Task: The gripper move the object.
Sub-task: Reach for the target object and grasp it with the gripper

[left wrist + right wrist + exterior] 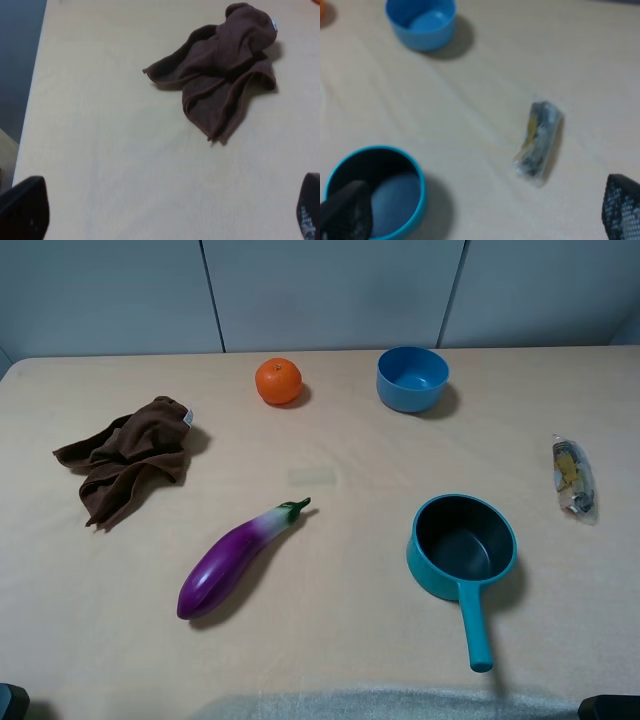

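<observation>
The teal saucepan (462,545) with a dark grey inside stands upright on the table at the right front, its long handle (476,625) pointing to the front edge. It also shows in the right wrist view (380,192). My right gripper (482,207) is open and empty above the table, with one finger (345,212) in front of the pan's rim. My left gripper (167,202) is open and empty above bare table, short of the brown cloth. In the exterior high view only dark bits of the arms show at the bottom corners.
A crumpled brown cloth (130,455) lies at the left. A purple eggplant (235,560) lies at the front middle. An orange (279,380) and a handleless blue bowl (412,378) stand at the back. A small clear packet (573,475) lies at the right edge.
</observation>
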### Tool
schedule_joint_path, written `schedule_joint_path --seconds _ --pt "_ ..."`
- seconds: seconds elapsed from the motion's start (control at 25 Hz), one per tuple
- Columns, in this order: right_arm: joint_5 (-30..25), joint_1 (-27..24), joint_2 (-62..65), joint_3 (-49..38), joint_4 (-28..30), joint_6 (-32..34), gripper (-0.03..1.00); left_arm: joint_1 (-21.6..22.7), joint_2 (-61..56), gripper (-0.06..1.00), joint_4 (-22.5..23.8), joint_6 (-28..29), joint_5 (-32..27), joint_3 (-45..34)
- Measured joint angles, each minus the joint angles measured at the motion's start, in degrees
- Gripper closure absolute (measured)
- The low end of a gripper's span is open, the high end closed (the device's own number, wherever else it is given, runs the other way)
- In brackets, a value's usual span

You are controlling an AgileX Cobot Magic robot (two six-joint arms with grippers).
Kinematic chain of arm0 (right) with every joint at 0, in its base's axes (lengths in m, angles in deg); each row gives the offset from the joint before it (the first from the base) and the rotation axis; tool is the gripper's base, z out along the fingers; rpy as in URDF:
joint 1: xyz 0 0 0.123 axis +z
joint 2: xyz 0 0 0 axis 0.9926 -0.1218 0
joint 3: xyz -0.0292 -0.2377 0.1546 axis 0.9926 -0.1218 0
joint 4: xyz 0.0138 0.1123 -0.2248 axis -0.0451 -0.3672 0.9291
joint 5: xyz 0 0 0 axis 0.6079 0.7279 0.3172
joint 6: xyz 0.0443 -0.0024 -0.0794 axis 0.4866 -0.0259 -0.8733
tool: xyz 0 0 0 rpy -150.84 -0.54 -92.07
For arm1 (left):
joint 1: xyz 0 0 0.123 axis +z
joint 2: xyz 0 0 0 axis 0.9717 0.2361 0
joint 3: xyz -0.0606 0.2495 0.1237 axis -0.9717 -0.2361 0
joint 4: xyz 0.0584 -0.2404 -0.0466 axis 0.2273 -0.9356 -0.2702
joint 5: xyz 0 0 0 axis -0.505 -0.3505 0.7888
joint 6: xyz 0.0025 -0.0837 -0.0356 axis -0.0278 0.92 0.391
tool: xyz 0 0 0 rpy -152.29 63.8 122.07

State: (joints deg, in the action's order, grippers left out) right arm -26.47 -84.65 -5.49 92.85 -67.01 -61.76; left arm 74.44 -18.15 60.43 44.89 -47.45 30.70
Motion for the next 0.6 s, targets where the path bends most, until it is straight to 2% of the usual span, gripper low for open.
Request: schedule_joint_path --seconds 0.28,0.6 --pt "-5.42 0.68 -9.78 5.42 -0.7 -0.57 0.28 0.0 0.0 -0.05 0.0 0.0 0.0 0.0" --pt "-8.35 9.5 -20.55 7.88 3.19 2.89 0.28 0.0 0.0 -0.05 0.0 0.0 0.0 0.0"
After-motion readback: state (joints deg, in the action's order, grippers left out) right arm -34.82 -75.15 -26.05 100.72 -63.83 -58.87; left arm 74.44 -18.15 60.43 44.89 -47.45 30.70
